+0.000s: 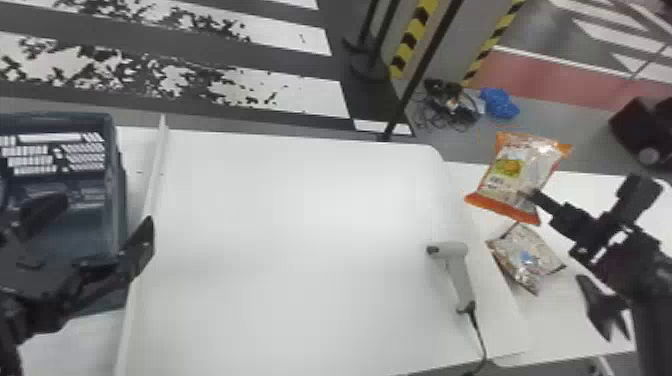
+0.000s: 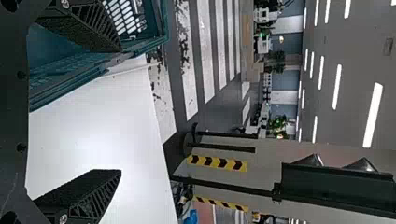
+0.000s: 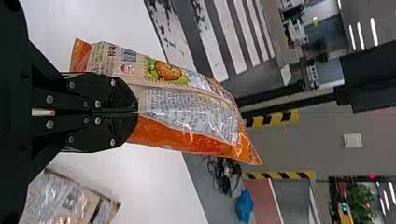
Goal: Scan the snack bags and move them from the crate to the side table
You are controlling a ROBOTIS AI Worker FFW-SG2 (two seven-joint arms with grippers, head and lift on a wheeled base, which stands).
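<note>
With my right fingers [image 1: 531,196] closed on an orange-edged snack bag [image 1: 520,172], I hold it over the side counter [image 1: 560,320], at the right of the head view. A second snack bag [image 1: 527,252], silvery and crumpled, lies just below it in the frame. My left fingers [image 1: 102,215] stand apart, open, at the lower left by the blue-grey plastic crate [image 1: 117,195]. The handheld barcode scanner [image 1: 457,265] lies on the main white counter [image 1: 300,225], right of center, its cable running to the bottom edge.

The step in hand appears to be the set-down, with the scan probably done, though nothing here confirms it. The next move calls for lowering the bag beside its neighbor, clear of the silvery packet, then parting my right fingers once it is supported.

The right wrist view brings out the printed barcode panel [image 3: 128,55] and the tight pinch at the bag's end, details I cannot make out from the head view. That higher angle, in turn, gives the scanner's place between crate and bags.
</note>
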